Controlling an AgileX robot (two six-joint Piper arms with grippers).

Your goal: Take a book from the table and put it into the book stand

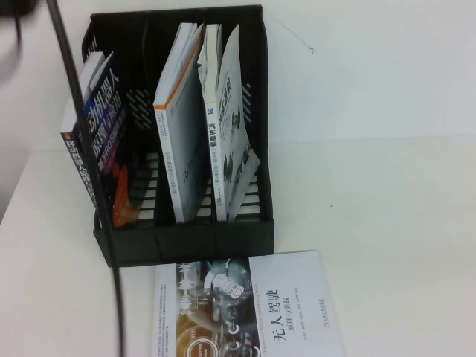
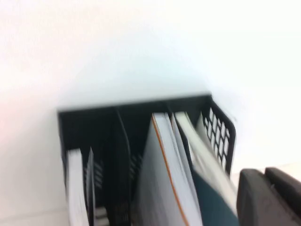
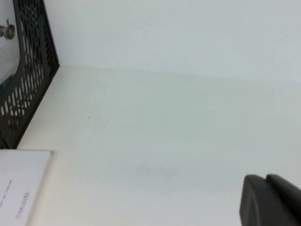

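Observation:
The black book stand stands on the white table with books in all three compartments. The book, thin and white with a grey drawing of car parts, leans upright in the stand's right compartment, apart from both grippers. In the left wrist view my left gripper hangs above and in front of the book stand, its fingers shut together with nothing between them. My right gripper is shut and empty over bare table to the right of the book stand.
A white book with a dark photo panel lies flat on the table just in front of the stand; its corner shows in the right wrist view. A dark blue book fills the left compartment, an orange-edged white book the middle. A black cable hangs at the left.

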